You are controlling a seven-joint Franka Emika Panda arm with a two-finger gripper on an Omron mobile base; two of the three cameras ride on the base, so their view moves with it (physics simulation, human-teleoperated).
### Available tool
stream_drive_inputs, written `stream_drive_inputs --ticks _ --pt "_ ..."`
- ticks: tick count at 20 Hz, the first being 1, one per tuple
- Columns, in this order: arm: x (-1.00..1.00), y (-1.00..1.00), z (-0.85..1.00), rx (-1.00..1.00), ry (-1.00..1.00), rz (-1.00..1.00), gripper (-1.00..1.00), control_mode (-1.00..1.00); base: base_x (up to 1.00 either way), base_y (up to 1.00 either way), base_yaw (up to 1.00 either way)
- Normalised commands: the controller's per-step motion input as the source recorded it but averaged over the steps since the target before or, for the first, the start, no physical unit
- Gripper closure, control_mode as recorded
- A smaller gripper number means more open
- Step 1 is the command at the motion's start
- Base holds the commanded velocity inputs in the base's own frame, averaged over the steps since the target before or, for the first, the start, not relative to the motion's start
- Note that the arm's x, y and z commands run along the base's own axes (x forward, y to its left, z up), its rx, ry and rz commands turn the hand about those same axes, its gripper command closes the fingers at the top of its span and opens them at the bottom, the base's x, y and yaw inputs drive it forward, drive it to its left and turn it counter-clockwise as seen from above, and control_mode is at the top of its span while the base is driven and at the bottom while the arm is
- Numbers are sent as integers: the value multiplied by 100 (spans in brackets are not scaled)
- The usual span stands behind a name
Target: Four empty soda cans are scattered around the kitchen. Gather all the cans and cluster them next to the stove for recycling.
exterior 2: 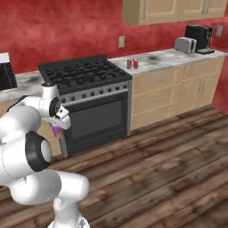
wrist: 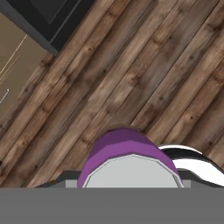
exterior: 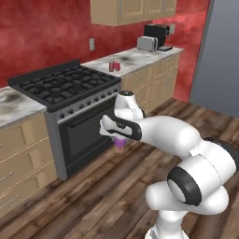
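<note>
The purple can (wrist: pixel 124 151) sits in the hand (exterior: pixel 120 144), which grips it by its sides. Its long axis runs along the hand's own line, silver top toward the wrist and bottom pointing down at the wooden floor (wrist: pixel 144 78). From the left base view only its lower end pokes out below the hand, in front of the oven door of the stove (exterior: pixel 70 88). The arm is folded, forearm level and reaching toward the stove front, wrist bent so the hand points down. Two red cans (exterior: pixel 115 66) stand upright close together on the counter (exterior: pixel 135 58) just right of the stove.
</note>
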Motion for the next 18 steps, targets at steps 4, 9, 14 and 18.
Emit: stream_drive_inputs --ticks 4,9,14,18 --pt "0 0 0 0 0 0 100 100 62 -31 0" --pt "0 0 0 0 0 0 100 100 62 -30 0" --pt "0 0 0 0 0 0 100 100 63 -29 0" --pt "0 0 0 0 0 0 100 100 64 -23 2"
